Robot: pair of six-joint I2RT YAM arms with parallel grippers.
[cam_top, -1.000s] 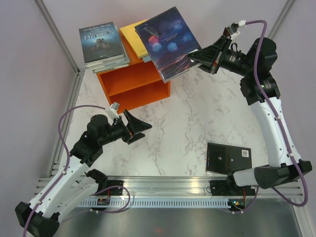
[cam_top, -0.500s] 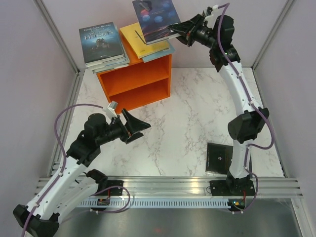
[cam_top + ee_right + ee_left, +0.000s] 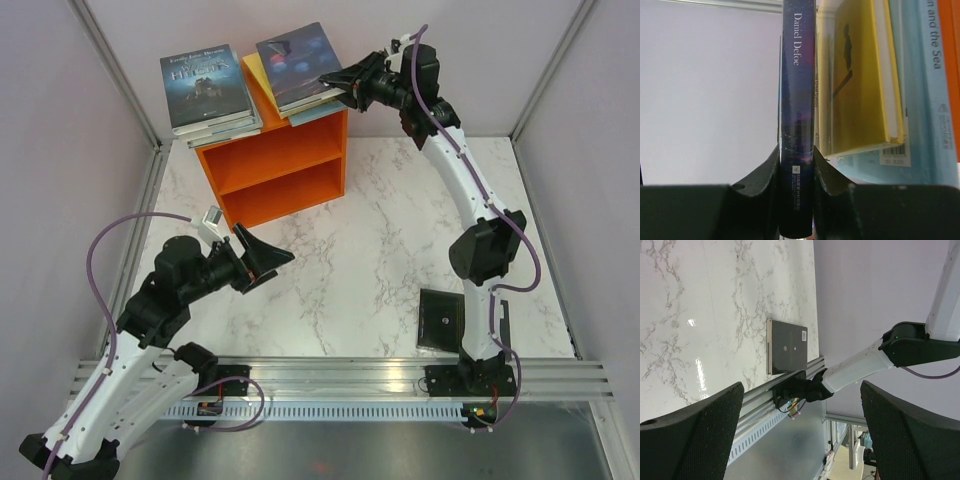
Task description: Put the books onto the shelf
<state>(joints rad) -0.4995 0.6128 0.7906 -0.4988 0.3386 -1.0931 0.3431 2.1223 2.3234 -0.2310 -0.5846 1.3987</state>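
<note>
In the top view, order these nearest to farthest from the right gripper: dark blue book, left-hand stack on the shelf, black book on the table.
1. Dark blue book, held in the right gripper, over the shelf.
2. Left-hand stack, shelf top's left end.
3. Black book, on the table, near edge.

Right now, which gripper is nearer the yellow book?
Right. The right gripper holds a dark blue book just over the yellow book atop the shelf; the left gripper hangs open in front of it.
</note>
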